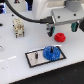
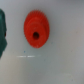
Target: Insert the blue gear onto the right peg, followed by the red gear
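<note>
The blue gear (image 1: 50,52) lies flat on the right part of the black-rimmed grey plate (image 1: 33,60). It covers the spot of the right peg, whose dark tip shows in its centre hole. A thin dark pin (image 1: 36,53) stands bare on the plate's left part. The red gear (image 1: 60,36) lies on the white table behind the plate; in the wrist view the red gear (image 2: 36,31) sits alone with its dark centre hole showing. My gripper (image 1: 49,32) hangs just above the table, over and just behind the red gear. Its fingers are spread wide apart.
A beige and white blocky object (image 1: 18,28) stands at the exterior view's left. A dark teal shape (image 2: 2,35) shows at the wrist view's edge. The table's front edge (image 1: 45,75) runs below the plate.
</note>
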Robot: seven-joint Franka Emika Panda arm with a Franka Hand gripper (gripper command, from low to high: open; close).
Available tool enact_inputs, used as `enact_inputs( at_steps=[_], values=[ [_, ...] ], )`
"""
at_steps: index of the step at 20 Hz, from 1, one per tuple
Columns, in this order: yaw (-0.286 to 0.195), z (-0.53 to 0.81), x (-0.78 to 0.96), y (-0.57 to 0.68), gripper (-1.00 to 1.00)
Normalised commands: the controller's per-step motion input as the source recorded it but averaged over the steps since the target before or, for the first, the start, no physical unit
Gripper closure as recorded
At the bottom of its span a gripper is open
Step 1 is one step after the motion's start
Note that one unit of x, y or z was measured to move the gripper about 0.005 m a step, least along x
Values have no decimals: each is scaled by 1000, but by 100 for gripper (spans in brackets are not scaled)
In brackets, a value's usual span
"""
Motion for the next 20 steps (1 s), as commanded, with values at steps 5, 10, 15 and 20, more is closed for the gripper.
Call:
enact_inputs(
  at_steps=[5, 10, 15, 20],
  values=[
    [0, -301, -329, 288, -100],
    [0, -360, -167, 166, -100],
    [0, -402, -105, 39, -100],
    [0, -365, -64, -32, -100]
  ],
)
